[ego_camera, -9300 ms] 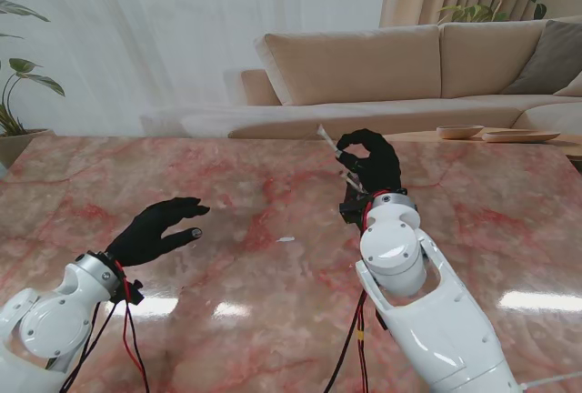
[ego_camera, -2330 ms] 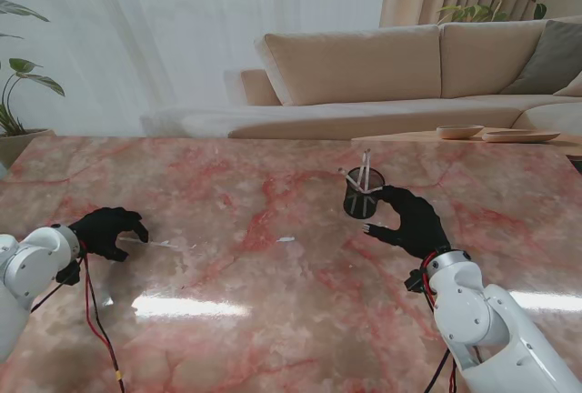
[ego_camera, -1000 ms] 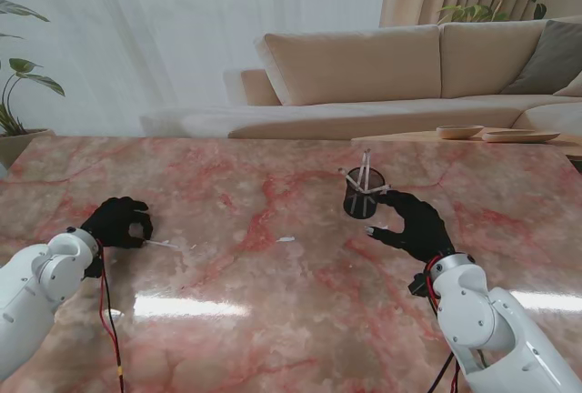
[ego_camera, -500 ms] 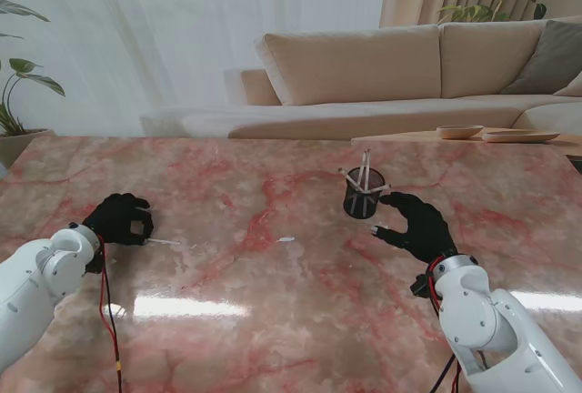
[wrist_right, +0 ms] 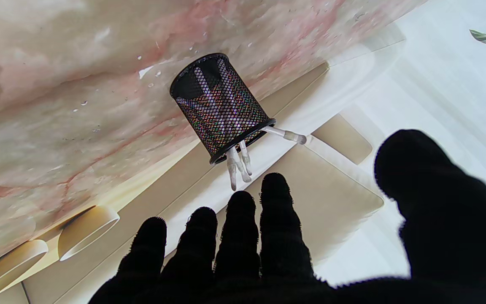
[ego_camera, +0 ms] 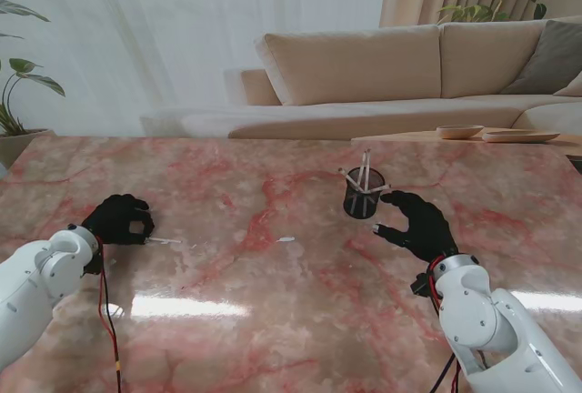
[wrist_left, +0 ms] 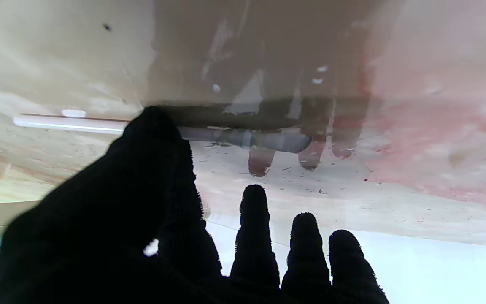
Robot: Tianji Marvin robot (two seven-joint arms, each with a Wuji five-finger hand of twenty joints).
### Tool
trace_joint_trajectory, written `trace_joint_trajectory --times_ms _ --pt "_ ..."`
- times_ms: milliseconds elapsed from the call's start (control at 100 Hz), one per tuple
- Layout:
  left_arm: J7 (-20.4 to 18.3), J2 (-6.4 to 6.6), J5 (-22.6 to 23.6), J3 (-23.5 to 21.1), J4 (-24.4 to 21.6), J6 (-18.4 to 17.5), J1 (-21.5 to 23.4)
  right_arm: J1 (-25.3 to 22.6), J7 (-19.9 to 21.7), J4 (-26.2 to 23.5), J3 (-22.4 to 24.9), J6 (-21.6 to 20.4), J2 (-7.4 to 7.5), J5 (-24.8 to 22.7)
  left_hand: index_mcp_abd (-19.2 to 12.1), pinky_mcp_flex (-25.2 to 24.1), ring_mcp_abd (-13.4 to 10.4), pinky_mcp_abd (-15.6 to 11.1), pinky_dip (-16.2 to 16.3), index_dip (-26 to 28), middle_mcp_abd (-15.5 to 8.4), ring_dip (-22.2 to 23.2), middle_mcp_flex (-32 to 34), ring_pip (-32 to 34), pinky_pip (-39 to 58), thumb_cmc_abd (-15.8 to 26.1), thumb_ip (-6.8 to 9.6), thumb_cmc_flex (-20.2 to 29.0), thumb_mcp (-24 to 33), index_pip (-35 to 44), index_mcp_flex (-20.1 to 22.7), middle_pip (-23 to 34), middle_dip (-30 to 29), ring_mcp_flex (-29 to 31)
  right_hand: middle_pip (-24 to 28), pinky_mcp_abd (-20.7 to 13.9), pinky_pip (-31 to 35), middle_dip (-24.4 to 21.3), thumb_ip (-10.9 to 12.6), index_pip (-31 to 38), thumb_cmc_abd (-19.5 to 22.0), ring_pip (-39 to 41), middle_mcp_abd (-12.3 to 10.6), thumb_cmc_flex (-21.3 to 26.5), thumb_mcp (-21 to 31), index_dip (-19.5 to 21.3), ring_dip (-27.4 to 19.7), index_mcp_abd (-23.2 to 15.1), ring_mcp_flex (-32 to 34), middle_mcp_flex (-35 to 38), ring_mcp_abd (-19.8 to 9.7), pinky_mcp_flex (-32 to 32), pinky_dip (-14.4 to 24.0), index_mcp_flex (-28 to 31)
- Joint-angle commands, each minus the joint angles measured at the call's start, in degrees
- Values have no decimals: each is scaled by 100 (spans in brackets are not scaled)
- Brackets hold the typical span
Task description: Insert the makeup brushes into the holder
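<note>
Left hand [ego_camera: 118, 220] touches brush [ego_camera: 164, 242] (open marble [ego_camera: 273, 311] around).

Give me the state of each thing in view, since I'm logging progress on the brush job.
holder: upright on the table, brushes standing in it.
brush on the table: lying flat, not yet lifted.
left hand: over the brush's end, fingers curled; grip cannot be told.
right hand: open, beside the holder, holding nothing.
</note>
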Motion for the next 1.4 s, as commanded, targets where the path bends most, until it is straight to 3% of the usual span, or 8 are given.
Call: trace_joint_trajectory --times_ms 0,260,670,1160,1390 --pt "-194 -82 111 43 162 9 321 -37 53 -7 -6 46 -19 46 479 -9 -180 -170 -99 -38 39 72 53 -54 -188 375 586 980 -82 179 468 140 122 -105 32 -54 40 112 15 -17 80 38 22 -3 127 53 37 0 -96 30 -24 -81 21 -44" --pt "-385 -129 111 -512 -400 -32 659 -19 44 10 -20 14 -25 102 478 -9 -188 -149 -134 -23 40 80 48 -83 -202 364 595 967 -77 101 501 123 164 -120 32 -59 24 115 -12 -24 106 37 20 -40 139 53 40 0 -112 26 -22 -78 6 -65" --pt "-479 -177 119 -958 -979 -71 964 -4 27 43 -49 8 -39 210 473 -12 -197 -119 -161 50 33 106 73 -73 -204 413 592 983 -135 100 452 107 194 -105 36 -65 -7 121 -28 -29 119 38 31 -50 156 53 44 6 -113 47 -20 -67 -25 -69" --pt "-612 -233 50 -1152 -1542 85 1183 -14 -17 37 -38 -38 -40 152 513 -5 -182 -107 -241 86 52 111 95 -91 -249 443 595 985 -180 113 419 65 217 -111 25 -72 -32 120 -44 -28 107 33 26 -43 135 55 43 -8 -120 36 -13 -58 -53 -65" --pt "-697 -246 30 -1100 -1717 182 1199 -67 -83 -80 -55 -66 -14 -216 516 -9 -178 -81 -242 84 56 110 130 -80 -236 430 600 990 -182 118 425 42 223 -105 25 -70 -34 119 -45 -23 79 46 35 -7 123 57 47 1 -82 40 15 -51 -59 -49"
